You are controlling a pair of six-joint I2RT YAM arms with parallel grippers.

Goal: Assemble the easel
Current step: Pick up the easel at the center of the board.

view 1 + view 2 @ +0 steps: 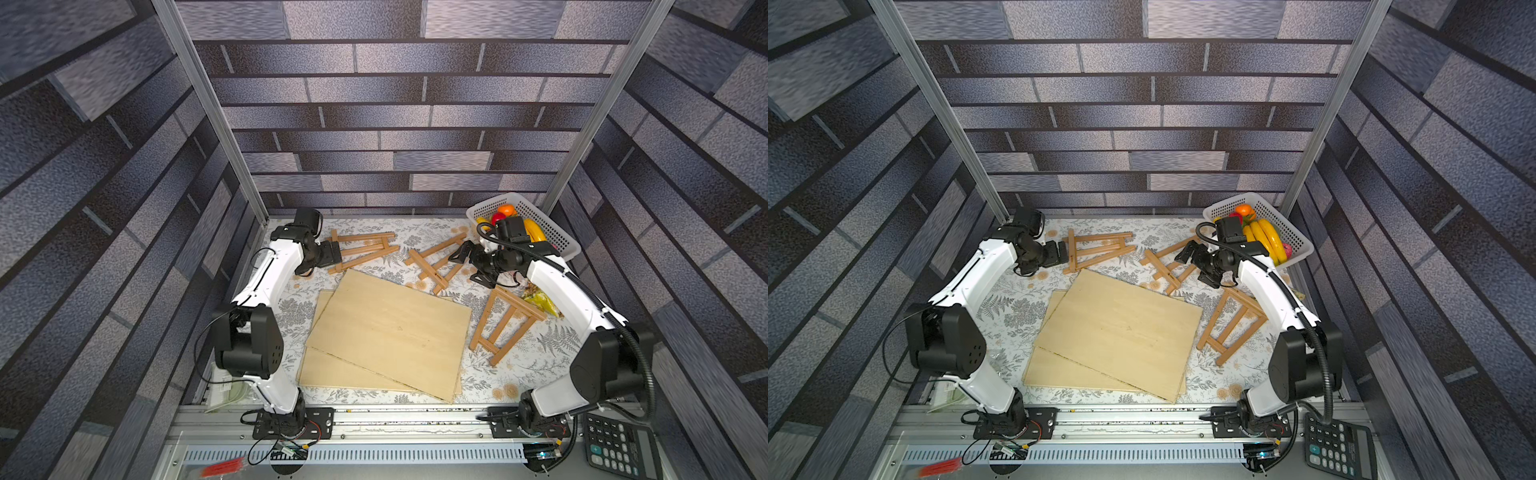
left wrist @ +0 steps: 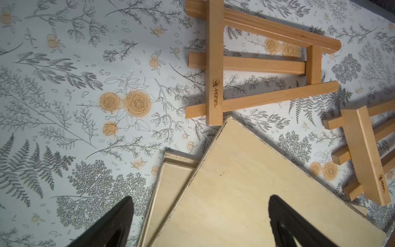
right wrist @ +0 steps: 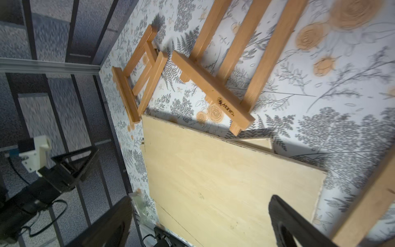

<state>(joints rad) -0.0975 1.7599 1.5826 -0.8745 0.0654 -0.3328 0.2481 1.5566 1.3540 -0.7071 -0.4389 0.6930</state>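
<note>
White floral bench (image 1: 291,311): carries everything.
Boards (image 1: 386,332): two stacked, centre.
Easels (image 1: 363,248) (image 1: 435,262) (image 1: 505,324): three, flat, beyond and right of boards.
Left tool (image 2: 201,198): spread, empty, beside left easel.
Right tool (image 3: 201,198): spread, empty, by middle easel.
</note>
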